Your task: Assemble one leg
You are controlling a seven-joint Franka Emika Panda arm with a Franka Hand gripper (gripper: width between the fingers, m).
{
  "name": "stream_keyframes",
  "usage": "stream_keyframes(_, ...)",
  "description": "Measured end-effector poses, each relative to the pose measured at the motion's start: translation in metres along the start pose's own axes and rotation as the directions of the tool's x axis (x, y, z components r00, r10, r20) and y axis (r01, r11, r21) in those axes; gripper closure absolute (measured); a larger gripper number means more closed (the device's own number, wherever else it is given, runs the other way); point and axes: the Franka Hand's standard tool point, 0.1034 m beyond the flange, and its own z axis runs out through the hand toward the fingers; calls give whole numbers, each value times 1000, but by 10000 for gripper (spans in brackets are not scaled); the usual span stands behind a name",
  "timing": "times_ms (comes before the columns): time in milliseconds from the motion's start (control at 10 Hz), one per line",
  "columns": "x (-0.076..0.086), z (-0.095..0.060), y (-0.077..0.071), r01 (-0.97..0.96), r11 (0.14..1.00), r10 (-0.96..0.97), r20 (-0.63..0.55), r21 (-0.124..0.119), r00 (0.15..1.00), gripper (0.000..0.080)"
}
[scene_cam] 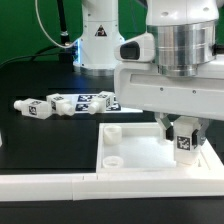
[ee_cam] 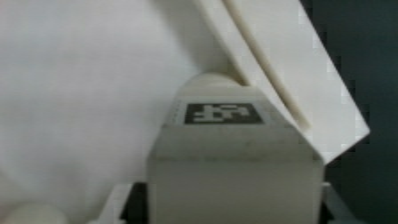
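The gripper (scene_cam: 184, 135) hangs low over the large white square panel (scene_cam: 150, 155), near the corner toward the exterior view's right. Between its fingers stands a leg (scene_cam: 185, 142), upright, with a black-and-white square tag facing the camera. The fingers are closed against the sides of this leg and grip it. Its lower end is at or just above the panel's surface; from this angle I cannot tell whether it touches.

In the wrist view the held leg (ee_cam: 226, 160) fills the lower middle of the picture, its tag plain to read, with the panel (ee_cam: 89, 90) spreading pale behind it and a raised rail (ee_cam: 267, 70) running slantwise beside it.

On the panel, toward the exterior view's left, two round corner holes show, one (scene_cam: 113, 130) farther back and one (scene_cam: 113, 160) nearer. On the black table (scene_cam: 30, 135) behind, well apart from the gripper, three more legs (scene_cam: 55, 105) lie on their sides in a loose row, beside the marker board (scene_cam: 100, 100). A white rail (scene_cam: 60, 184) runs along the front edge
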Motion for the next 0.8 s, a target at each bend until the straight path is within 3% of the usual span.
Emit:
stream_keyframes(100,2,0,2,-147,989,147,6,0,989,515)
stream_keyframes(300,-1,2,1,-479,878,479,11,-3,878,515)
stream_keyframes(500,-5,2,1,-742,670,742,37,-6,669,515)
stream_keyframes(700,-6,2,1,-792,611,792,35,-8,610,515)
stream_keyframes(800,-5,3,1,-776,631,776,35,-6,630,515)
